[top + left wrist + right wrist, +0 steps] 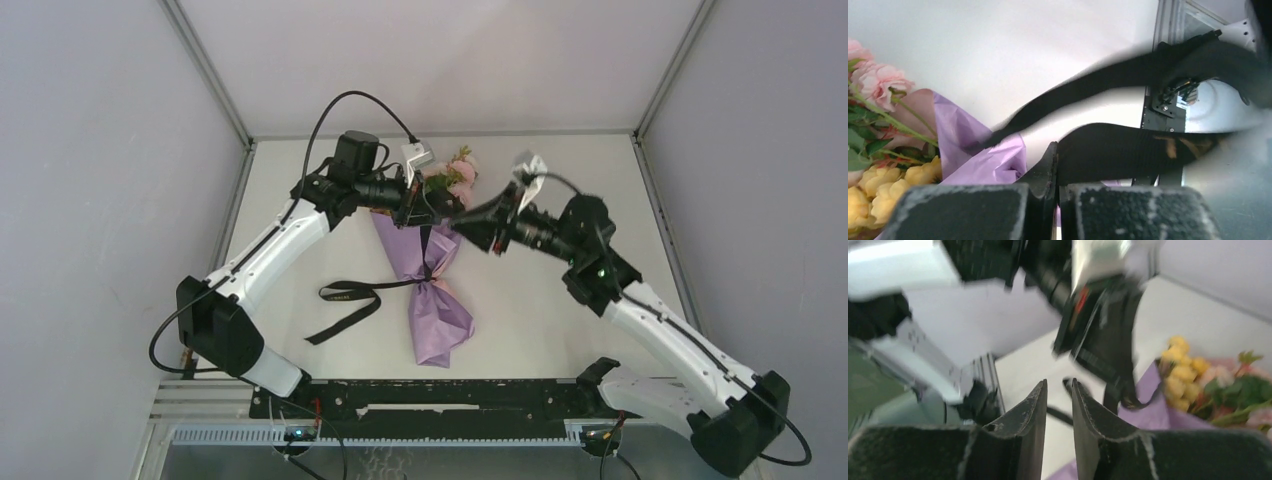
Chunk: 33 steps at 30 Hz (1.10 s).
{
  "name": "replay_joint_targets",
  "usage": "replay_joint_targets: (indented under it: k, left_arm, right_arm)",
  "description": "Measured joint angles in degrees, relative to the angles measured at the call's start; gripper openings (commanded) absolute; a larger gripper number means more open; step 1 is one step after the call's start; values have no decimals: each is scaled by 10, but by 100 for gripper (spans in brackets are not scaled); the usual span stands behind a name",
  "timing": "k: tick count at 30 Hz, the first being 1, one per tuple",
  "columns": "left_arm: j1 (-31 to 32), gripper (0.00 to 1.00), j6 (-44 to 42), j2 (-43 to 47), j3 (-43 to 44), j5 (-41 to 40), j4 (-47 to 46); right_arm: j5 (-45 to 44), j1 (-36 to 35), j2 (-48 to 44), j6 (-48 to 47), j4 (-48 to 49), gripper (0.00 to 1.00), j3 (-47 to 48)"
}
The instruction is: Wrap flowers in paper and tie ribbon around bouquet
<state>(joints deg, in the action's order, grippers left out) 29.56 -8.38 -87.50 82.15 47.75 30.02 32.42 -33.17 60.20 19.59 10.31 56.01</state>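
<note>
White surface carries everything. 2 arms reach in from the near edge, L arm & R arm, wrists close together over the far end of the bouquet.

Bouquet lies mid-surface, blooms toward the far wall. Paper, lilac, is wrapped round the stems, pinched in at a waist & flares out again below it. Flowers, pink & yellow w/ green leaves, poke out the far end.

Ribbon, black, goes round the waist. 1 loop & 1 tail lie on the surface to the L of it, and 1 strand runs up from the waist to the L end effector.

L end effector: clenched on ribbon, a flat band coming out from betw. its tips in the wrist view.

R end effector: released, narrow gap betw. fingers w/ nothing clamped. It sits just beside the L one, near the flowers.
</note>
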Motion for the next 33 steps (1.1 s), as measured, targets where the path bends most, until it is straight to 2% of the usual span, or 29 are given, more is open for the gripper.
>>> replay_joint_targets:
  k: [2,5,7,11,15,22,30,33]
  left_arm:
    - [-3,0,0,2,-4,-11,0]
    - [-7,0,9,2,-5,-21,0]
    - [-9,0,17,2,-5,-22,-2]
    - [-9,0,31,2,-3,-20,1]
    - [-9,0,40,3,5,-10,19]
    - [-9,0,44,3,89,4,79]
    - [-9,0,51,3,118,15,100]
    - [-10,0,49,3,116,7,100]
  right_arm:
    - [-8,-29,-42,-31,-9,30,-64]
    - [-9,-77,-50,-54,18,14,-168]
    - [-9,-100,-6,-63,33,8,-210]
    - [-14,-111,163,-65,60,0,-220]
    - [-17,-108,266,-59,97,0,-219]
    - [-42,-106,383,-24,78,0,-152]
    - [-51,-78,401,5,69,0,-120]
    - [-39,-78,392,0,60,13,-121]
